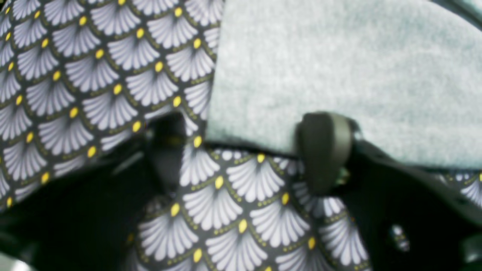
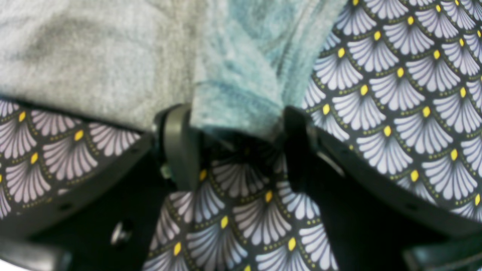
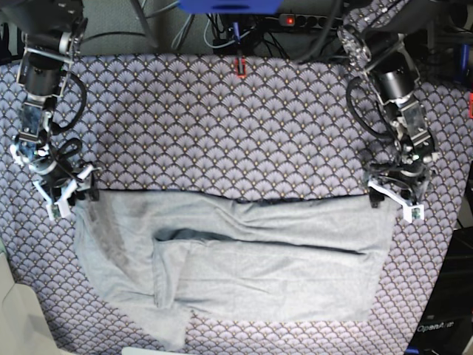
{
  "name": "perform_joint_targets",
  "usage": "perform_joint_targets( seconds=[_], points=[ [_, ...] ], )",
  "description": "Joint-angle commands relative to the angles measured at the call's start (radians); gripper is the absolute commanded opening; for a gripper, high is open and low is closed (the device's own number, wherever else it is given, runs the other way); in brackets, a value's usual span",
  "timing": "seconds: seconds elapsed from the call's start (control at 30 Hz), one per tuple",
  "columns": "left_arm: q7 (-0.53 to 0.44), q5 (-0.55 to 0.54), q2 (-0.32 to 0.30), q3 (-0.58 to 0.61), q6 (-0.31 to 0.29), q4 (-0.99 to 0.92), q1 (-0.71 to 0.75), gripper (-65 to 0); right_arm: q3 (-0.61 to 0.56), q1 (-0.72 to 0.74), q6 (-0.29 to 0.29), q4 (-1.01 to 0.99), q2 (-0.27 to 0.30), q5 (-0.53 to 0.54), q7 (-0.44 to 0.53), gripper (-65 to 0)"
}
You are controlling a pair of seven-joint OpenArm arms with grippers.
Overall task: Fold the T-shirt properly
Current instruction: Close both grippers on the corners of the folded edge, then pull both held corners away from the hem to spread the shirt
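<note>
Base view: a light grey T-shirt [image 3: 244, 259] lies folded over on a desk covered by a purple fan-patterned tablecloth [image 3: 222, 126], its upper edge running straight across between the two arms and one sleeve trailing toward the near-left corner; the left gripper [image 3: 392, 194], on this view's right, sits at the shirt's upper right corner, and the right gripper [image 3: 65, 191], on this view's left, sits at the upper left corner; cables and a power strip [image 3: 307, 21] line the far edge of the desk.

Left wrist view: the left gripper [image 1: 246, 141] has its fingers [image 1: 324, 150] parted; one dark finger rests against the hem of the grey fabric [image 1: 339, 75], the other stands apart over the bare tablecloth [image 1: 94, 75], which also shows in the gap between them; the picture is blurred, and nothing is pinched between the two.

Right wrist view: the right gripper [image 2: 235, 146] also holds its fingers [image 2: 179, 146] wide; a bunched, bluish-tinted fold of the T-shirt [image 2: 241, 90] lies at the mouth of the gap, just beyond both fingertips, with patterned tablecloth [image 2: 395, 94] visible lower down between them; the fingers flank the cloth without closing on it; flatter grey fabric spreads to the left of that fold.
</note>
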Motion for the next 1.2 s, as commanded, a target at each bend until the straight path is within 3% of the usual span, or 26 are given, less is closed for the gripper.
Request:
perform_joint_targets(
  seconds=[0.0, 0.17, 0.4, 0.5, 0.57, 0.77, 0.97, 1.17],
  points=[
    [-0.018, -0.009, -0.011, 0.002, -0.005, 0.012, -0.028, -25.4, 0.002, 0.012, -0.001, 0.014, 0.018, -0.002, -0.006, -34.0],
    [-0.018, -0.008, -0.011, 0.004, -0.003, -0.037, -0.052, -39.7, 0.002, 0.012, -0.001, 0.014, 0.016, -0.002, -0.006, -34.0],
    [-0.018, -0.002, -0.012, 0.002, -0.005, -0.067, -0.069, -47.1, 0.002, 0.009, -0.001, 0.014, 0.018, -0.002, -0.006, -34.2],
    [-0.016, -0.003, -0.012, 0.001, -0.007, -0.067, -0.069, -56.8, 0.002, 0.009, -0.001, 0.014, 0.019, -0.002, -0.006, -38.6],
    [-0.009, -0.002, -0.014, -0.001, -0.003, -0.067, -0.069, -65.0, 0.002, 0.009, -0.001, 0.014, 0.028, -0.002, -0.006, -44.9],
    [-0.005, -0.008, -0.052, -0.004, -0.003, -0.066, -0.064, -65.0, 0.005, 0.009, -0.001, 0.014, 0.032, -0.002, -0.006, -65.0],
    [-0.004, -0.009, -0.109, -0.021, -0.014, -0.066, -0.052, -65.0, 0.007, -0.007, -0.001, 0.017, 0.059, -0.002, -0.009, -65.0],
    [-0.004, -0.009, -0.120, -0.047, -0.016, -0.060, -0.034, -65.0, 0.007, -0.056, -0.001, 0.020, 0.078, -0.002, -0.006, -65.0]
  ],
)
